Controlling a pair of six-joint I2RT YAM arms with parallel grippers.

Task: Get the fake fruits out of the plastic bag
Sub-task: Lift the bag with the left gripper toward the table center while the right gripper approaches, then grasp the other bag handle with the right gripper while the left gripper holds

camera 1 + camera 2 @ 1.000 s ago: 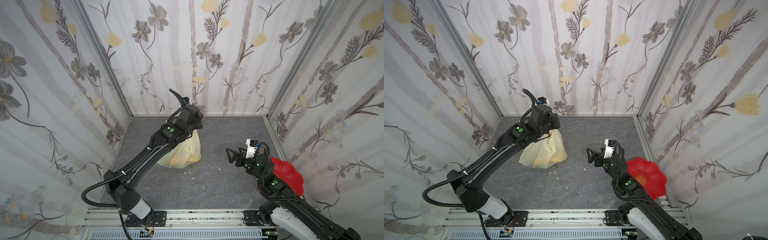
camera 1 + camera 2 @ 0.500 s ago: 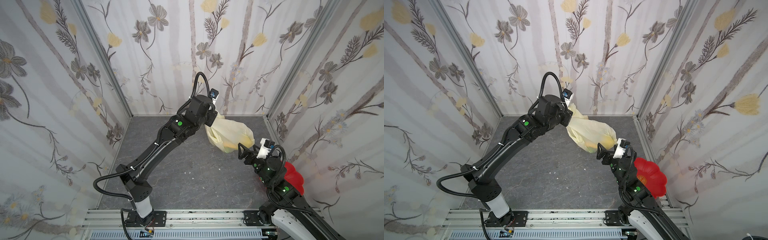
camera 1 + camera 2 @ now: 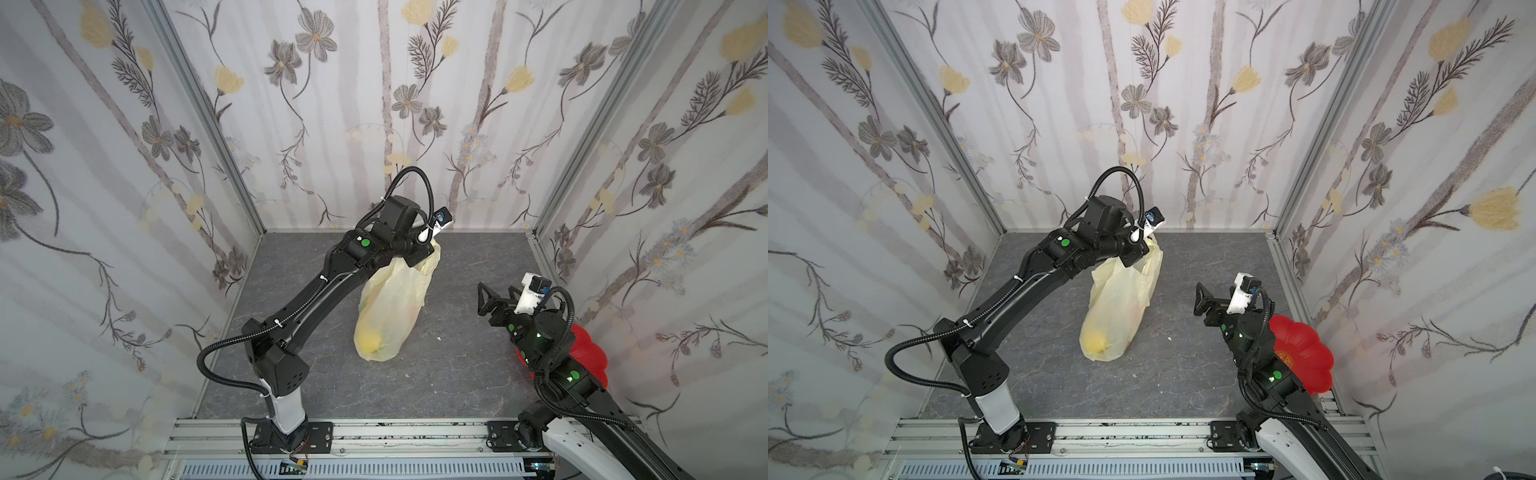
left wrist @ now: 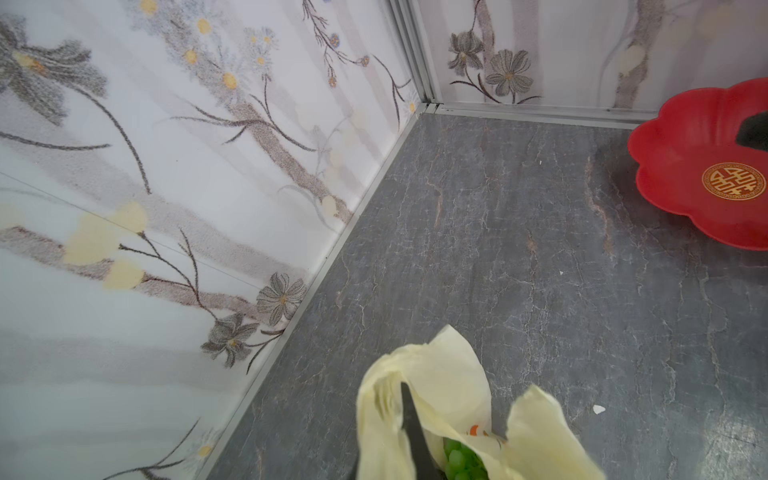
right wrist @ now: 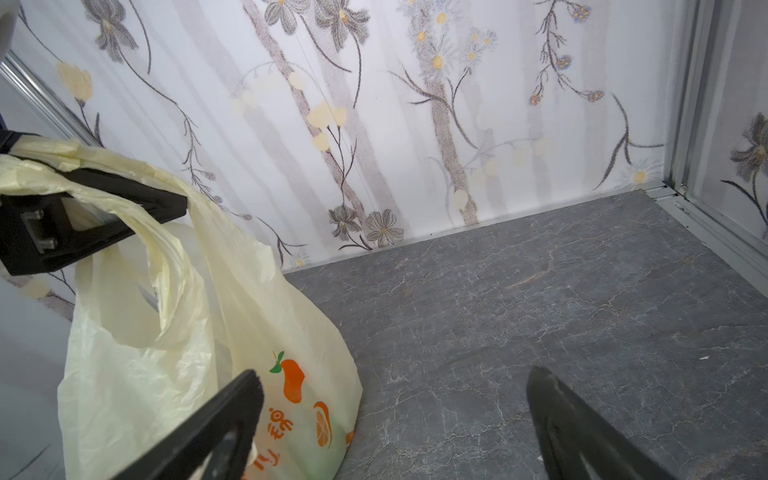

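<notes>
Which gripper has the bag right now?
The left gripper: it is shut on the bunched handles of the plastic bag, which hangs from it. The right gripper is wide open and empty, close to the bag but not touching it.

Orange characters (image 5: pixel 283 429) on bag (image 5: pixel 137 374), gold emblem (image 4: pixel 733 181) on dish (image 4: pixel 685 137)

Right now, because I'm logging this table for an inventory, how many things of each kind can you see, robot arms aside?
bag: 1
red dish: 1
fruits showing in the bag: 2, a yellow fruit seen through the plastic and a green grape bunch at the mouth; more may be hidden
total: 4
</notes>
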